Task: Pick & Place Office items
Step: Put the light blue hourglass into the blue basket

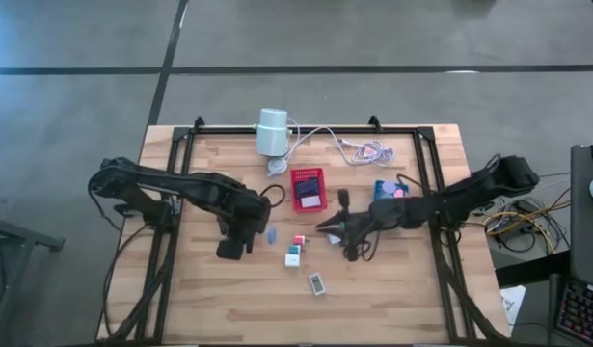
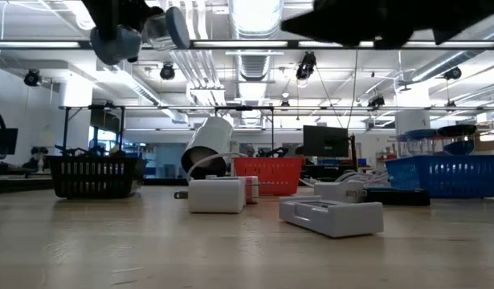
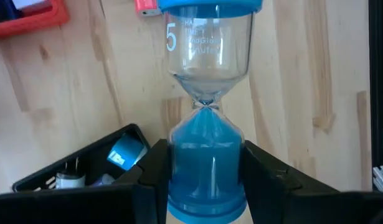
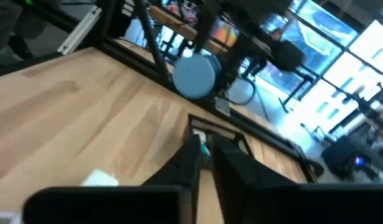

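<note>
Gripping a blue hourglass [image 3: 207, 124] in the left tool [image 1: 236, 241], pads clamped on both sides of the lower bulb, sand settled at that end. Held clear above the bench [image 1: 209, 299], high enough in the low view to pass over the loose pieces without knocking them. Probably carried by the thick bulb rather than the thin neck for a firmer hold. Hangs just beside a black tray [image 3: 85, 168] with a few items already inside, likely to pass to the right tool next.

Toward the middle, lying on the wood near each other: a white block [image 1: 293, 258], a pink piece [image 1: 299, 240], and a pale flat piece [image 1: 317, 282] a little apart; all unsorted as yet. Behind them, a red tray [image 1: 308, 188].

On the right, right tool [image 1: 325, 226] reaching in high over the bench, just beside those pieces, fingers drawn close with only a thin gap. Shows a teal speck at the tips in the right wrist view; cannot tell whether pinched or lying beyond. Farther right, a blue tray [image 1: 388, 188].
</note>
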Controlling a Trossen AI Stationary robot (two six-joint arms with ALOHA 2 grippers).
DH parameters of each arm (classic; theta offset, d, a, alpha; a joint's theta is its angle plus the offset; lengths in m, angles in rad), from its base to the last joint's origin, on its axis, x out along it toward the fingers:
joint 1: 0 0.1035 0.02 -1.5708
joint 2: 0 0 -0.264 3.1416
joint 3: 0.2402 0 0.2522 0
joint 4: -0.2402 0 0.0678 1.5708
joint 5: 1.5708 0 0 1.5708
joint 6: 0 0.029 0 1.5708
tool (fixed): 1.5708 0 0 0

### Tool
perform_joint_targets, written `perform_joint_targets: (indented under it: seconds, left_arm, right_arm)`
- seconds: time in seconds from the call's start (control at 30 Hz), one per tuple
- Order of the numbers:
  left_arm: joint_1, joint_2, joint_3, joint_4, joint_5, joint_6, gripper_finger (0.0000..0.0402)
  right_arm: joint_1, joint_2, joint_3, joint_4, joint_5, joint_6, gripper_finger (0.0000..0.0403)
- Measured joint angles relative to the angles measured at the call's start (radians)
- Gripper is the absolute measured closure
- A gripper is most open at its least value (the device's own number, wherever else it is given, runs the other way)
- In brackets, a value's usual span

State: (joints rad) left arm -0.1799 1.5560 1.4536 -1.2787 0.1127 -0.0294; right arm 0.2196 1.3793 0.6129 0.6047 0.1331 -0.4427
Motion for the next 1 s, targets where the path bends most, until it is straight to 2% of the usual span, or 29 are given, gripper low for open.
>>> perform_joint_targets:
  seconds: [0.27,0.47,0.6,0.77,1.0]
  left_arm:
    - [0.0,0.065,0.097,-0.047,0.01,0.047,0.0265]
    - [0.0,0.082,0.141,-0.046,0.056,0.052,0.0265]
    - [0.0,0.093,0.154,-0.043,0.077,0.052,0.0265]
    - [0.002,0.093,0.155,-0.042,0.082,0.064,0.0265]
    - [0.005,0.093,0.156,-0.008,0.082,0.09,0.0265]
  right_arm:
    - [0.074,0.111,0.209,-0.204,0.003,-0.093,0.0257]
    - [0.118,0.163,0.302,-0.236,0.192,-0.177,0.0166]
    - [0.118,0.191,0.351,-0.231,0.215,-0.182,0.012]
    - [0.114,0.211,0.369,-0.239,0.214,-0.173,0.0087]
    - [0.114,0.209,0.37,-0.215,0.207,-0.171,0.0074]
